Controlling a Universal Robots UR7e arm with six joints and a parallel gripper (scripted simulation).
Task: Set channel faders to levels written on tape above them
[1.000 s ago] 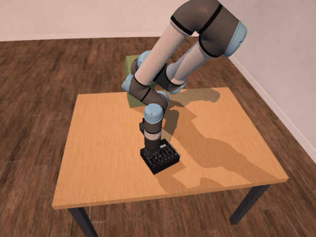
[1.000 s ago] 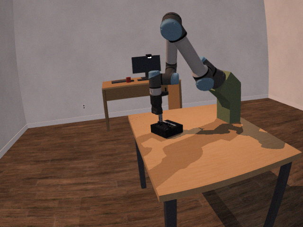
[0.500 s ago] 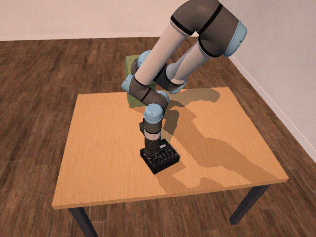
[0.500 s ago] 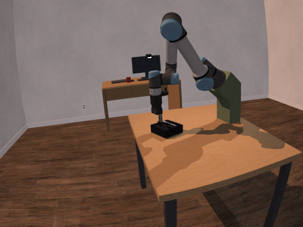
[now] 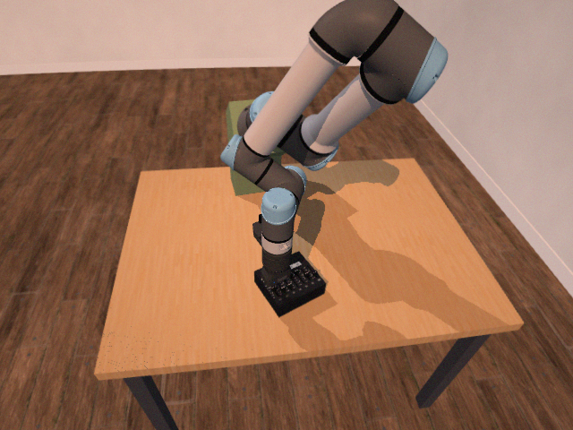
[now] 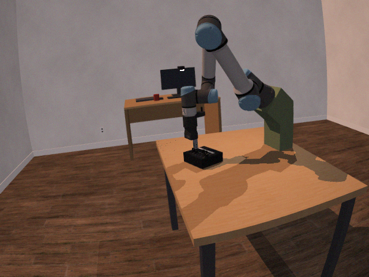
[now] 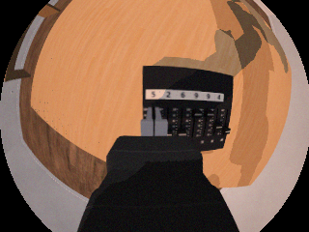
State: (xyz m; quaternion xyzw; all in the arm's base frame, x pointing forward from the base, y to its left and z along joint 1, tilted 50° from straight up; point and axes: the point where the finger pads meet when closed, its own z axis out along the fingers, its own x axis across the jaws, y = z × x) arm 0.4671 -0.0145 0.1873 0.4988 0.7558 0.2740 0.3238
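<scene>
Lighting desk first, in the top view: a small black box lying a little below the middle of the frame, on the tabletop and turned at an angle to its edges. The arm comes down from the upper right and its wrist stands upright over the desk's upper left corner, hiding the end effector from this camera. The fader caps show only as tiny dark studs in rows.

In the exterior view the desk sits flat near the centre of the frame, close to the tabletop's far left corner, and the end effector points straight down onto its left part, fingers pinched together into one narrow tip with nothing between them. Whether that tip touches a cap I cannot tell.

In the wrist view the desk fills the middle, a pale tape strip with small digits running across it, reading 5 2 6 9 9 4. Below it stand the faders in parallel slots, and the grey fingertips rest at the leftmost one.

My judgement on handling: the box looks light and rigid, so a hard sideways shove could slide or tip it off its feet. The caps are small, stiff and probably smooth. Pushing each along its slot with the closed tip, pressing on the cap's flat face and gently, seems wiser than pinching.
</scene>
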